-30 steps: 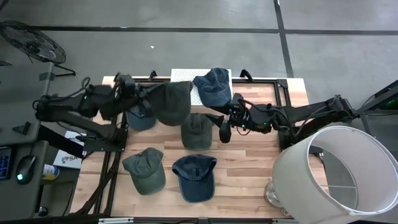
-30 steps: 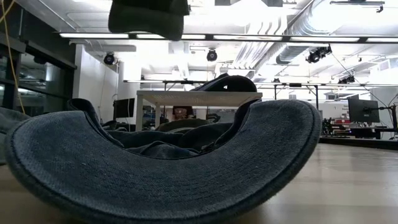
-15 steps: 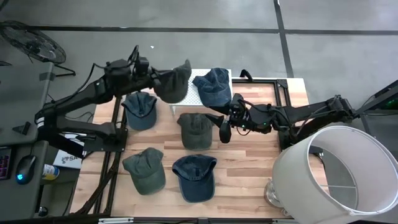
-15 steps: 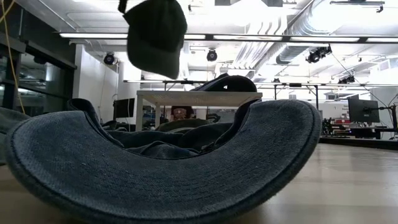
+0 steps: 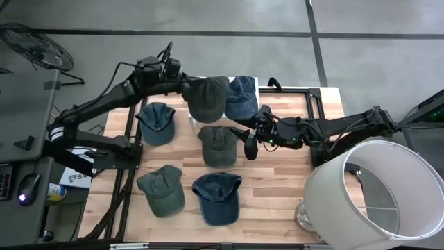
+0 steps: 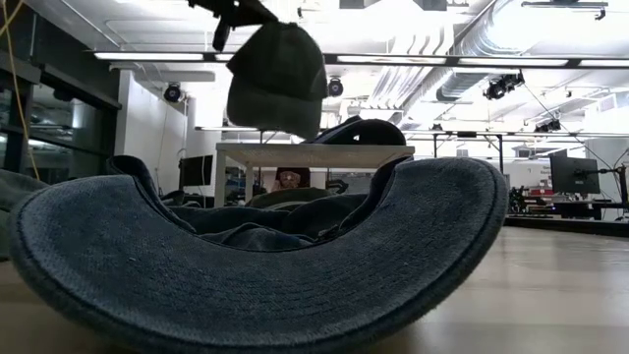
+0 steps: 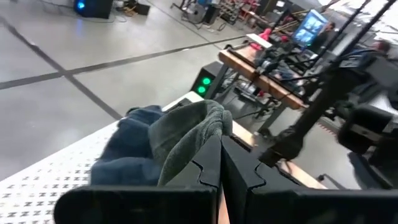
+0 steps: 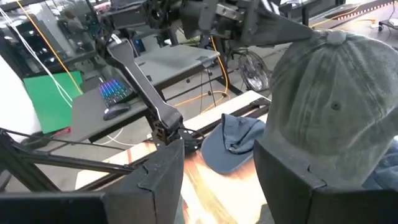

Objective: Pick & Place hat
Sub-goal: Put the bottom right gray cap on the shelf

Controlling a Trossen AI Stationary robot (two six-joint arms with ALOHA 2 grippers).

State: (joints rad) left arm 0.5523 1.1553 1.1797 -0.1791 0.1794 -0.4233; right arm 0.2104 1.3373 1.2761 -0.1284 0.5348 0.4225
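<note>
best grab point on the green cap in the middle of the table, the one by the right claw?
Take the green cap by its brim, the rounded edge at the table's front side, coming straight down from above. It lies crown up and the crown looks soft and rumpled. The open right claw sits just beside it, probably best placed.

Raised dark green cap (image 5: 208, 98) covers part of blue cap (image 5: 242, 96) on white platform (image 5: 257, 86). Low view: near blue cap's brim (image 6: 246, 285) hides most of table; left arm cut off at top edge.
</note>
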